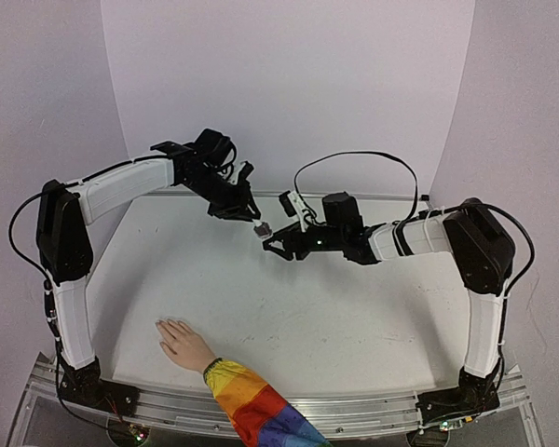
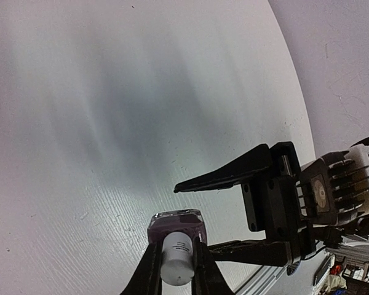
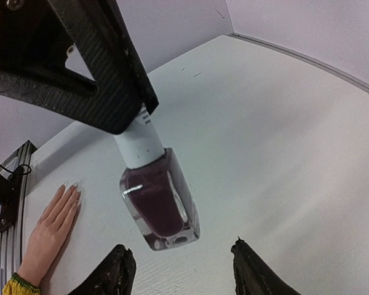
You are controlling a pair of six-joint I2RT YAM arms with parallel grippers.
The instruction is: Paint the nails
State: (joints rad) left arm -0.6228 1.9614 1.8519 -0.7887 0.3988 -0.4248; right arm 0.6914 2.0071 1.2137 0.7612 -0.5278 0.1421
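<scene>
A small glass bottle [image 3: 160, 203] of dark purple polish hangs in the air, and my left gripper [image 2: 176, 246] is shut on its white cap [image 2: 177, 261]. My right gripper [image 3: 183, 270] faces the bottle's glass body with its jaws apart, and the bottle's base sits just ahead of the gap, untouched. From above, the two grippers meet over the far middle of the table, left gripper [image 1: 252, 216] and right gripper [image 1: 272, 247]. The pale hand [image 1: 182, 340] with a rainbow sleeve [image 1: 256, 410] lies flat at the near left. Its nails [image 3: 74, 185] look pale in the right wrist view.
The white table [image 1: 335, 317] stretches between the grippers and the hand. An aluminium rail [image 1: 373, 410] runs along the near edge, where both arm bases are bolted. Pale walls close off the back and sides.
</scene>
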